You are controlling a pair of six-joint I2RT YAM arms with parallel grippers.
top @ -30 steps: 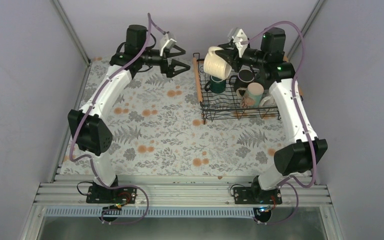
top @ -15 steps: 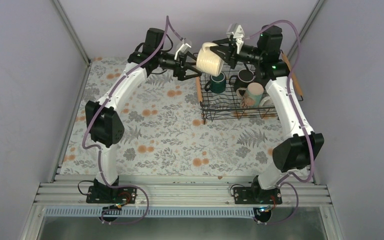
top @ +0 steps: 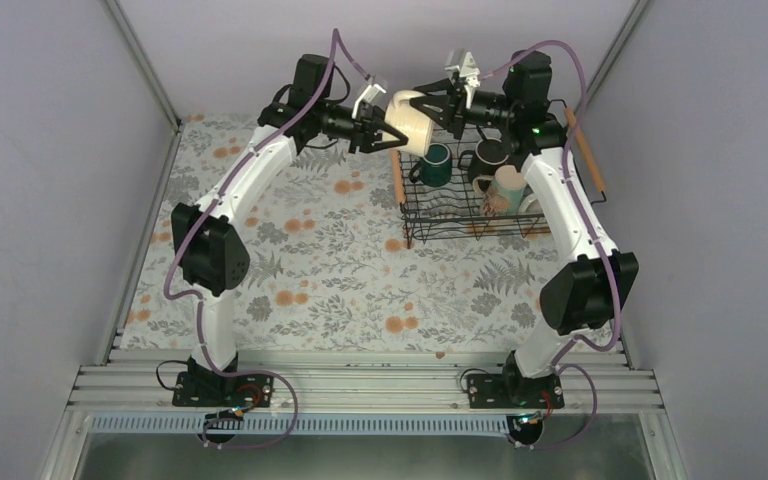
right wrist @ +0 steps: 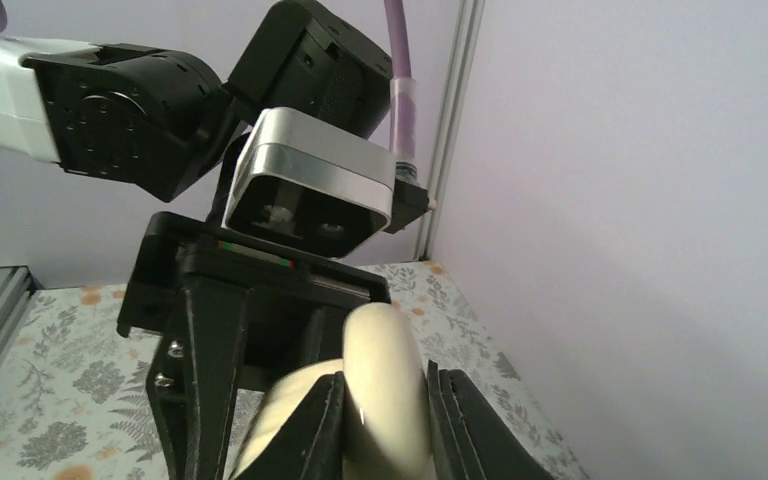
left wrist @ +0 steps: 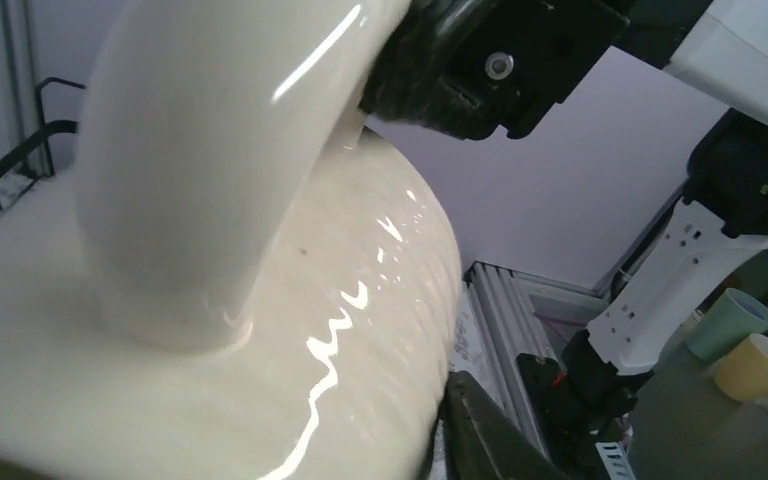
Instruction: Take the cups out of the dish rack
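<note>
A cream ribbed mug (top: 412, 127) hangs tilted in the air over the left end of the dish rack (top: 440, 215). My right gripper (top: 432, 102) is shut on its handle (right wrist: 385, 395), one finger on each side. My left gripper (top: 385, 128) has come from the left and is shut on the mug's body. The mug (left wrist: 260, 350) fills the left wrist view, with one dark finger (left wrist: 485, 435) against its side. In the rack stand a dark green mug (top: 436, 165), a black mug (top: 492, 153), a mint-and-pink mug (top: 508, 188) and a white one (top: 533, 203).
The rack has wooden bar handles at its left (top: 397, 175) and right (top: 583, 155) ends and sits at the far right of the floral tablecloth (top: 310, 260). Grey walls close in the back and sides. Two pastel cups (left wrist: 745, 340) show beyond the table rail.
The left arm swung right to the cream mug and its jaws went from wide open to shut on it. The right gripper kept the mug at about the same height and moved it left.
</note>
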